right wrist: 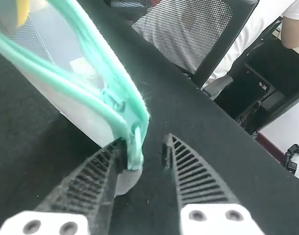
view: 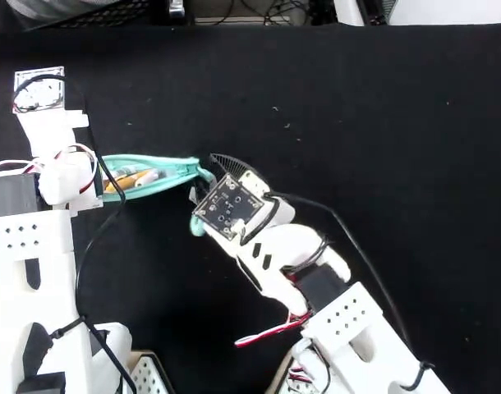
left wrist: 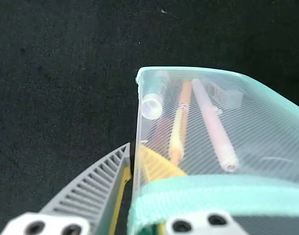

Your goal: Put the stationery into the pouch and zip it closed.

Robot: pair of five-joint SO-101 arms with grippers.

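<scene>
Because the pouch (left wrist: 262,132) is soft and light, it will likely buckle when pulled. The right gripper (right wrist: 143,143) stands parted around the small zip tab (right wrist: 136,149) at three o'clock, the best hold. The left gripper (view: 108,185) clamps its nine-o'clock end, pens (left wrist: 178,128) inside.

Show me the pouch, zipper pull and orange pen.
pouch (left wrist: 267,127), left wrist view, clear striped side wall.
zipper pull (right wrist: 134,147), right wrist view, middle of the green tab.
orange pen (left wrist: 180,122), left wrist view, mid-barrel.
</scene>
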